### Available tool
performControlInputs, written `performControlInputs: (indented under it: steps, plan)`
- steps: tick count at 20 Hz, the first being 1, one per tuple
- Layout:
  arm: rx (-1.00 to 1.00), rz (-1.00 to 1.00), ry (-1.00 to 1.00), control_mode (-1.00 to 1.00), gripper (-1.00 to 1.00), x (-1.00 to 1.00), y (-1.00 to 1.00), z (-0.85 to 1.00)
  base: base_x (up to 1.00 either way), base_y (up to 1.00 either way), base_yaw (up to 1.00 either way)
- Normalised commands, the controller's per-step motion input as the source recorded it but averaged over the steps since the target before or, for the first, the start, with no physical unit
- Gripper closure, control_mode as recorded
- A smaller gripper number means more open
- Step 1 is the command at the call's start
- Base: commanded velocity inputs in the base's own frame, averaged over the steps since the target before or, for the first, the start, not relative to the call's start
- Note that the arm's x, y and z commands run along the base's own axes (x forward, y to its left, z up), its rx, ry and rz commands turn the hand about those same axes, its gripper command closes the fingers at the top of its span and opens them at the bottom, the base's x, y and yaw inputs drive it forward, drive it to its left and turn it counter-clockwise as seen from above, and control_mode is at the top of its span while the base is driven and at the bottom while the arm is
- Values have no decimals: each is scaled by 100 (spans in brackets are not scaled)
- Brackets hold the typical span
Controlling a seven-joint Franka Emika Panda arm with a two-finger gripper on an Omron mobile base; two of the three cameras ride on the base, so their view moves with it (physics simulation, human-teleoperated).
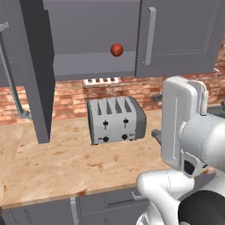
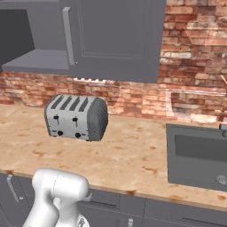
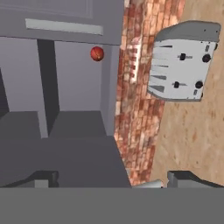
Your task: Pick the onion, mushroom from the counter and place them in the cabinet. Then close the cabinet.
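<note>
The onion point(image 1: 116, 49) sat on the shelf inside the cabinet point(image 1: 180, 39), near the right end of the open compartment, just left of the closed right-hand door; the left door point(image 1: 37, 70) stood swung out over the counter point(image 1: 66, 162); a silver toaster point(image 1: 115, 119) rested toward the counter's back edge, close to the brick wall point(image 2: 195, 66); in the hand view the gripper point(image 3: 113, 179) showed its two dark tips wide apart with nothing between them, empty; a dark sink point(image 2: 197, 155) lay at the counter's right end.
</note>
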Motion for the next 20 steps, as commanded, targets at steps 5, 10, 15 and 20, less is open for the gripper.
performControlInputs:
  steps: [5,10,15,20]
  plan:
    - [10,0,2,-100,-100,-59,0,-1,0,0,0]
    - [2,0,2,-100,-100,-60,23,-24,0,0,0]
    - [0,0,0,-100,-100,-37,65,-22,0,0,0]
    - [0,0,0,-100,-100,-19,62,-6,0,0,0]
